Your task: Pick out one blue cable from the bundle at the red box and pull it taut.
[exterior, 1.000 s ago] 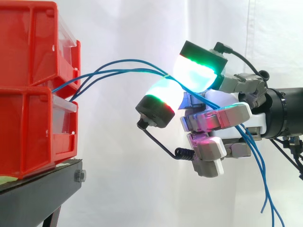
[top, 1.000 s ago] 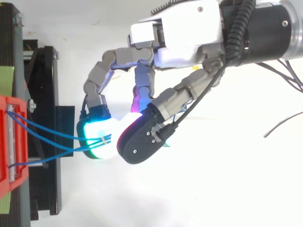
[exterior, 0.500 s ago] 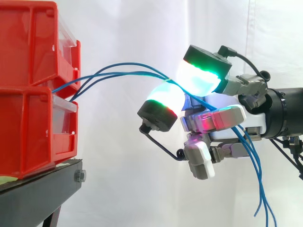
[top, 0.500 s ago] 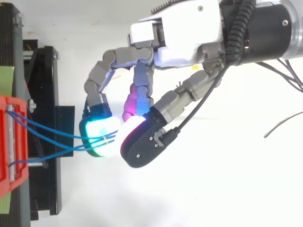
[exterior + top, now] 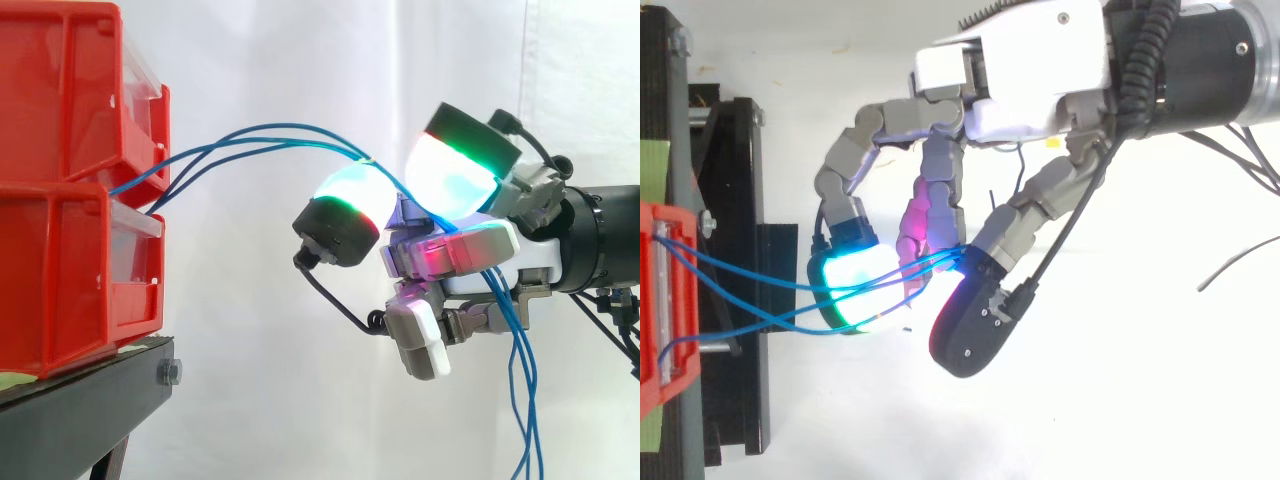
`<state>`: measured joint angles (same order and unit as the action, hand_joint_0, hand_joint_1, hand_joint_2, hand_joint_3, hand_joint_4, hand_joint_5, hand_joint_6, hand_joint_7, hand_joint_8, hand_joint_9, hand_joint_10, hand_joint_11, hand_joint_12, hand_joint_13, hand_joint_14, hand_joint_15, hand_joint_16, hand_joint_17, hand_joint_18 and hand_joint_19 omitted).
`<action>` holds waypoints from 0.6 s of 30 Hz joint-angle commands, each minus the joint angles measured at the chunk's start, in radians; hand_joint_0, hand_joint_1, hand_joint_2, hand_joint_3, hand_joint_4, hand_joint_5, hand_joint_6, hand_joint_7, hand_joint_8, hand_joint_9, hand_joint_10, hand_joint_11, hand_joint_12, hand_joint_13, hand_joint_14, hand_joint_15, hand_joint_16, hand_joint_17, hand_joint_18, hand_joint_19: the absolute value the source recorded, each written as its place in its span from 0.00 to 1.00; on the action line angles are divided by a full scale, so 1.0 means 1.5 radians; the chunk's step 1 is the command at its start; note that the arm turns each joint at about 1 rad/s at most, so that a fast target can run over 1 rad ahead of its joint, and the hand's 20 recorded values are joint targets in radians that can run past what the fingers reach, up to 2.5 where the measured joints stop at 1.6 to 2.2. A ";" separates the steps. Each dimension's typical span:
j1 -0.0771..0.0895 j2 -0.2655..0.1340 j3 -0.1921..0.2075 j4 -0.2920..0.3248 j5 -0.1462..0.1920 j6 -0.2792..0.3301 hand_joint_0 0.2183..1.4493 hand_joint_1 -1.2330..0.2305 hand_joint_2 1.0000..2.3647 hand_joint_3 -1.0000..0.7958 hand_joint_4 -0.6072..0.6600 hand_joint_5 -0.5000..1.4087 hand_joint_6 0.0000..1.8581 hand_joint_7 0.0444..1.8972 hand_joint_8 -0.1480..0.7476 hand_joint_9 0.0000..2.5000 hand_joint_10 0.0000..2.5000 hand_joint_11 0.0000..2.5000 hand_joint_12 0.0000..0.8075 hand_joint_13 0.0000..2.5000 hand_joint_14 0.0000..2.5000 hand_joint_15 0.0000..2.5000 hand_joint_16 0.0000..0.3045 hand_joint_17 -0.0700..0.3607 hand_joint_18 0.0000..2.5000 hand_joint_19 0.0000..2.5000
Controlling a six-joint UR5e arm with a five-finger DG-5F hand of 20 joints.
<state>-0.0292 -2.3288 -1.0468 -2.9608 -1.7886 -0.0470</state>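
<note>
Red boxes [image 5: 70,200], stacked at left on black stand [image 5: 80,390]. Blue cables [image 5: 280,127] ran from them into my hand [image 5: 470,250], centre-right. Whether I gripped them, I could not tell.

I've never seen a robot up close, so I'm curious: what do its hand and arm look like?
The hand has a white shell over the palm and grey, jointed fingers. Its fingertips are thick rounded pads with black backs, glowing cyan-green or magenta. Behind it sits a black cylindrical wrist.
</note>
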 commanded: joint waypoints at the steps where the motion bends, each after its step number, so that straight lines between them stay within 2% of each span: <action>1: 0.000 0.000 -0.001 -0.001 0.000 0.001 0.37 0.19 0.00 0.28 0.40 0.23 0.51 0.50 0.45 0.58 0.01 0.30 0.40 0.41 0.01 0.17 0.12 0.36 0.37 0.21; 5: 0.000 0.000 -0.001 0.000 0.000 0.001 0.31 0.22 0.00 0.28 0.42 0.24 0.50 0.50 0.45 0.58 0.01 0.29 0.40 0.41 0.01 0.17 0.12 0.36 0.37 0.21; 8: 0.000 0.000 -0.001 0.000 0.000 0.001 0.24 0.25 0.00 0.28 0.42 0.24 0.51 0.42 0.45 0.59 0.01 0.29 0.42 0.41 0.01 0.17 0.14 0.38 0.38 0.21; 12: 0.000 0.000 -0.001 0.000 0.000 0.001 0.17 0.28 0.00 0.28 0.45 0.24 0.50 0.41 0.47 0.58 0.01 0.28 0.45 0.42 0.01 0.16 0.16 0.41 0.39 0.20; 14: 0.000 0.000 -0.001 0.000 0.000 0.001 0.17 0.30 0.00 0.28 0.46 0.24 0.49 0.42 0.47 0.59 0.01 0.28 0.46 0.42 0.01 0.16 0.16 0.42 0.39 0.19; 15: 0.000 0.000 0.000 0.000 0.000 0.001 0.17 0.34 0.00 0.28 0.46 0.24 0.49 0.41 0.46 0.59 0.01 0.28 0.46 0.42 0.01 0.16 0.16 0.42 0.39 0.20; 18: 0.000 0.000 0.000 0.000 0.000 0.002 0.26 0.42 0.00 0.28 0.44 0.24 0.49 0.42 0.43 0.58 0.01 0.29 0.42 0.41 0.01 0.17 0.13 0.38 0.36 0.22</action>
<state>-0.0292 -2.3286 -1.0467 -2.9606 -1.7886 -0.0454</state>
